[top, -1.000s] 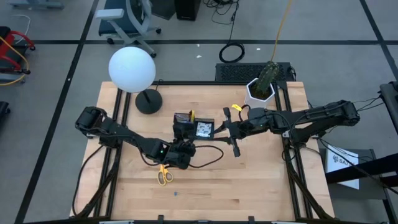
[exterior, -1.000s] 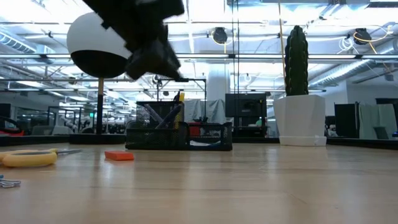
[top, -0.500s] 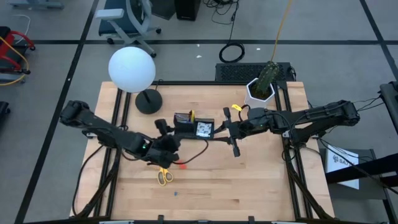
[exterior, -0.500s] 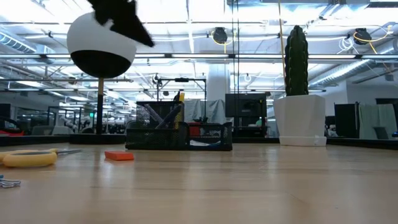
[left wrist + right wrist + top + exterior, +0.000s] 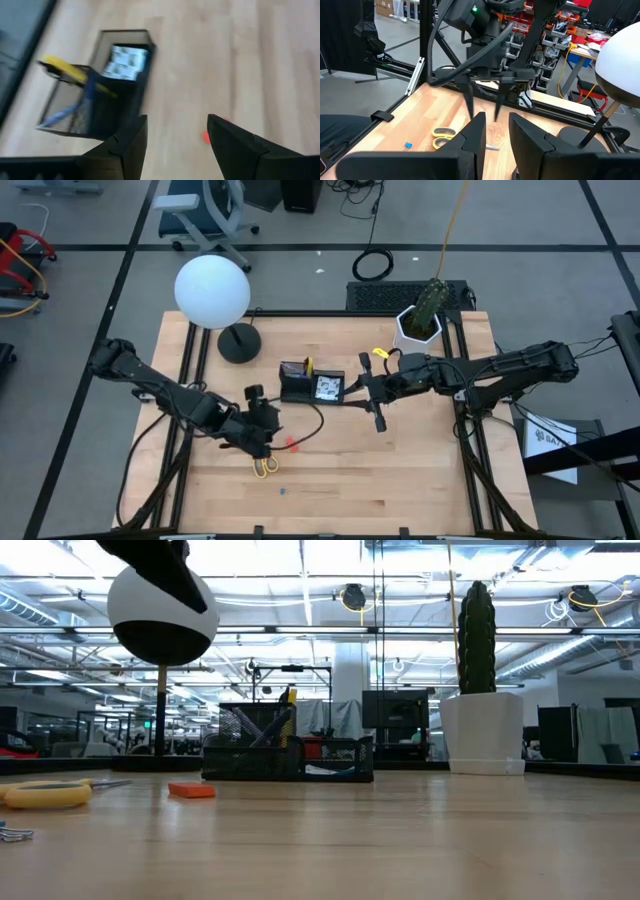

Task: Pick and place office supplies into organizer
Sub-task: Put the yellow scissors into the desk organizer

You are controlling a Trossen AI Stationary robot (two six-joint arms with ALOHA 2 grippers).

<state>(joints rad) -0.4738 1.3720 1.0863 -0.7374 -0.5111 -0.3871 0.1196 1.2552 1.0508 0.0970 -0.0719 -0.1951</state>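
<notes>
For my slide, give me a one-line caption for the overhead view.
Left gripper open above the red eraser and scissors; right gripper waits beside the black organizer on the wooden table.

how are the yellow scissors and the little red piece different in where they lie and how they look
The yellow scissors lie partly under the left gripper; the red piece lies clear beside it. The scissors are larger, with looped handles; the red piece is a small flat block. Both rest on the table, outside the organizer.

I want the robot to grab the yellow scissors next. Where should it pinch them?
Probably across the yellow handle loops of the scissors, coming straight down: they lie flat on the table, loops thickest. The left claw, open, hovers right beside them.
</notes>
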